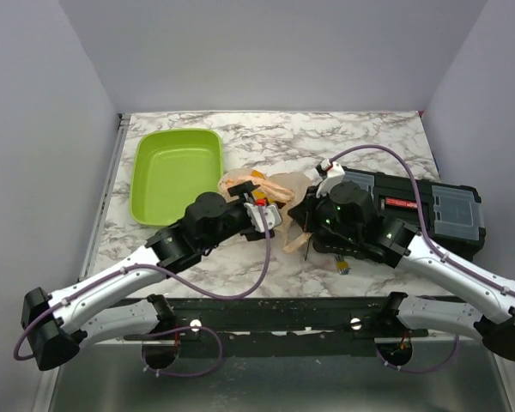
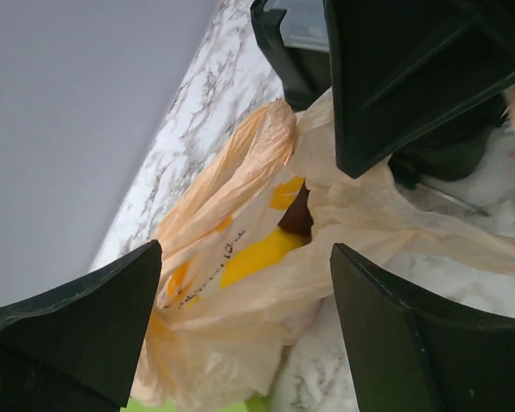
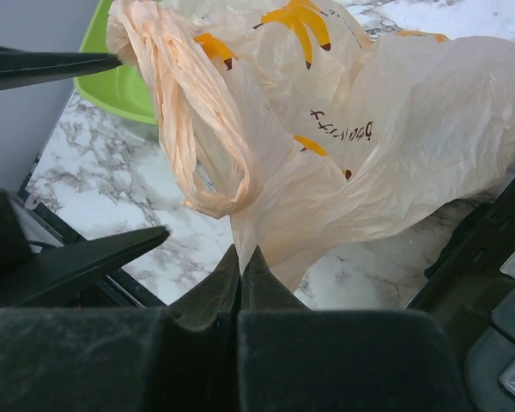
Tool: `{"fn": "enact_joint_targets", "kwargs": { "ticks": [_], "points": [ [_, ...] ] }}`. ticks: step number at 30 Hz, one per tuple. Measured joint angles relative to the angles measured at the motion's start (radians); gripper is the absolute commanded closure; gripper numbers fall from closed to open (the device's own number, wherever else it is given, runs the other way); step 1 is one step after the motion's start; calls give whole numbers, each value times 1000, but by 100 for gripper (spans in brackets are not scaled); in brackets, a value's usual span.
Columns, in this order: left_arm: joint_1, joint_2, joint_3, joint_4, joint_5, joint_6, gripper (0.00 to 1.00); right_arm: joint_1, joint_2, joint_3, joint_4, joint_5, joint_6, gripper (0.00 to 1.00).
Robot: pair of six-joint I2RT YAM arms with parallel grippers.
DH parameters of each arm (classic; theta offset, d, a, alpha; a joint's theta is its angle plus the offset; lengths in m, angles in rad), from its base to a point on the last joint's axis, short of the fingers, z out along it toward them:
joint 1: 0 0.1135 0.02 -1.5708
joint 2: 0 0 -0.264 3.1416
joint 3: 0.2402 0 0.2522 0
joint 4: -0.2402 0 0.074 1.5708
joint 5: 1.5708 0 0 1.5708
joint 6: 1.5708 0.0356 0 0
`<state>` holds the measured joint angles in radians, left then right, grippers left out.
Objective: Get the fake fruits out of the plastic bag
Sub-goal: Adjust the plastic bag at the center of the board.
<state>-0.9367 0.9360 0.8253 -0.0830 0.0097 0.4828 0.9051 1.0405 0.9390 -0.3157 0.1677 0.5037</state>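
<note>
Closest to the lens, your right gripper [image 3: 240,279] is pinching its two fingers tight together on the lower edge of the thin, crinkly peach-beige plastic bag with orange fruit prints [image 3: 412,146], which is held up above the white marble-patterned table [image 1: 369,137] between the arms. Your left gripper [image 2: 245,266] is hanging with its jaws spread wide, one on either side of the bag's mouth and gripping nothing.

Inside that mouth the smooth yellow mango-like fruit [image 2: 266,251] is showing, tucked under the film. To do this well, you are wanting the right hold kept firm as an anchor while the left reaches straight into the opening and closes on the fruit alone, not on loose plastic. The twisted loop handle [image 3: 197,137] is drooping near the left gripper and could snag, so steer clear of it. The lime-green rectangular plastic tray [image 3: 120,90] is sitting just beyond the bag.

Be warned: the dark patch [image 2: 299,216] just above the fruit might be the dark red grapes, but that is not clear. How deep the fruit is sitting is also hidden by folds.
</note>
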Motion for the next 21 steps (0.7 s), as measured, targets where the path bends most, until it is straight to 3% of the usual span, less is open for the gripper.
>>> {"fn": "enact_joint_targets", "kwargs": {
  "ticks": [5,9,13,17,21],
  "points": [
    [-2,130,26,53,-19,175,36,0,-16,0,0,-1,0,99],
    [-2,156,25,108,-18,237,56,0,-24,0,0,0,2,99],
    [-2,153,13,209,-21,272,68,0,-25,-3,-1,-1,10,99],
    [-2,138,-31,298,-35,281,98,0,-17,-5,-6,-1,19,99],
    [-2,122,-48,355,-58,270,100,0,4,-5,-22,-1,20,99]
  ]
}}
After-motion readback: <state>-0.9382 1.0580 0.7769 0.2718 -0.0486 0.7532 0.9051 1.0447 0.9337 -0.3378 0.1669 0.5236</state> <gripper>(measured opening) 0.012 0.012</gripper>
